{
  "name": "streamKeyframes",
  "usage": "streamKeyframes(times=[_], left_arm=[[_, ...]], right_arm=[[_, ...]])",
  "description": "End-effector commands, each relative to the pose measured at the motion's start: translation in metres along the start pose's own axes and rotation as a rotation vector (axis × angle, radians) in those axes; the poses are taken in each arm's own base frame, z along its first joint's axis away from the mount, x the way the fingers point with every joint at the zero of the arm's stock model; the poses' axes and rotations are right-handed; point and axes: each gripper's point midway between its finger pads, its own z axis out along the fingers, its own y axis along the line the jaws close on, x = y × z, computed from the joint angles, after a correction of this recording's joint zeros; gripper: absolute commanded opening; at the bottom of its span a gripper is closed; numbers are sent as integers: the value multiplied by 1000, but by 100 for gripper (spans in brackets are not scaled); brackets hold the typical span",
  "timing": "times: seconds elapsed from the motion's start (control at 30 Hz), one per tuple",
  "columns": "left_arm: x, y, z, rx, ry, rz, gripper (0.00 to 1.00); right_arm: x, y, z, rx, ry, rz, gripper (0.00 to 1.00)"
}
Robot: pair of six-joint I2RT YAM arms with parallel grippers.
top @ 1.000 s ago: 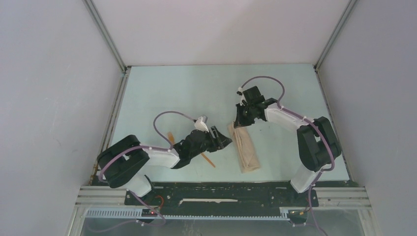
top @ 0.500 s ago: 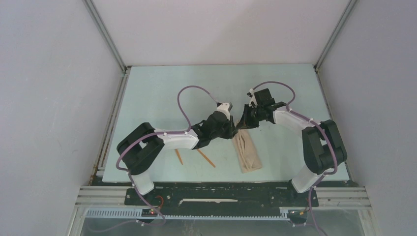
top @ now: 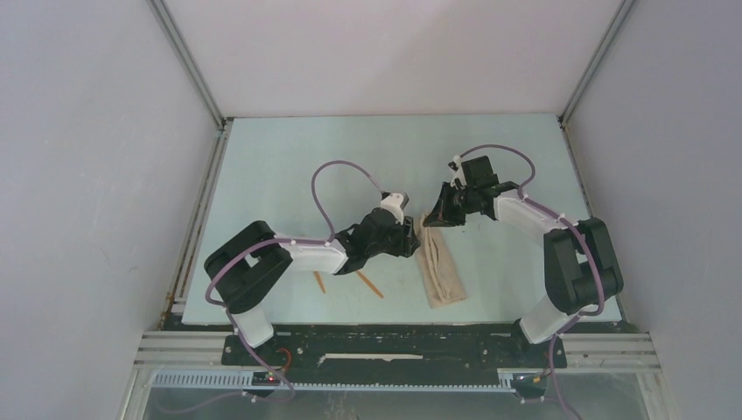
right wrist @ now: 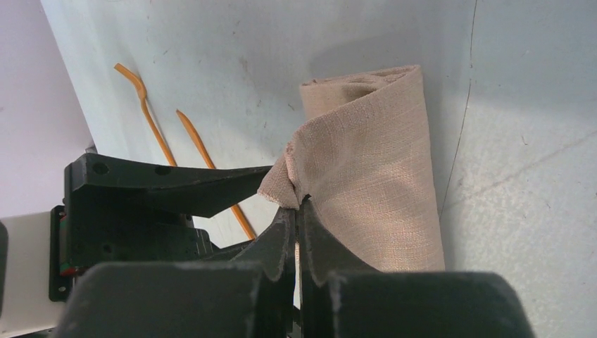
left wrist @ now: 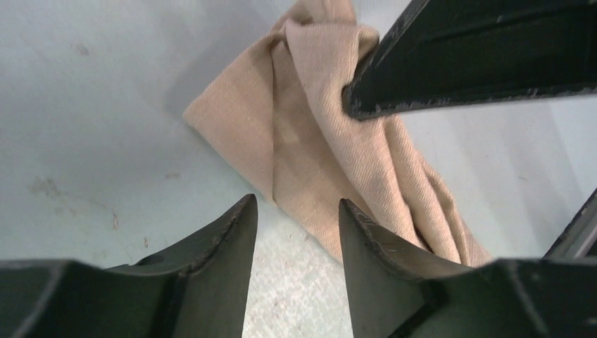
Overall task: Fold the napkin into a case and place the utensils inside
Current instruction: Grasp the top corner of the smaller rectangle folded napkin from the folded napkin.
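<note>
Two claws meet at the upper end of the case, a narrow beige oblong lying just right of centre in the overhead view. The right claw is clenched on a raised corner of its top layer. The left claw stands released and empty, just left of that end. The cloth looks soft, light and limp, so I'd expect it to sag; better to take only the loose upper edge. Two thin orange sticks lie on the worktop, lower left of the case.
</note>
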Motion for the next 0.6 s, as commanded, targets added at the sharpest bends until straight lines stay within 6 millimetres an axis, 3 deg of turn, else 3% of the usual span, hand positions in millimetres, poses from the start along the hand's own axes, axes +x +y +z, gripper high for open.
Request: streamKeyframes(times=[0.0, 0.17, 0.57], left_arm=[[-30, -3, 13, -31, -68, 55, 49], [-34, 2, 25, -77, -46, 98, 36], [-24, 9, 35, -187, -5, 226, 37]], right_arm=[[-7, 16, -12, -51, -40, -22, 0], [-6, 16, -13, -47, -38, -24, 0], [-4, 15, -12, -53, -34, -26, 0]])
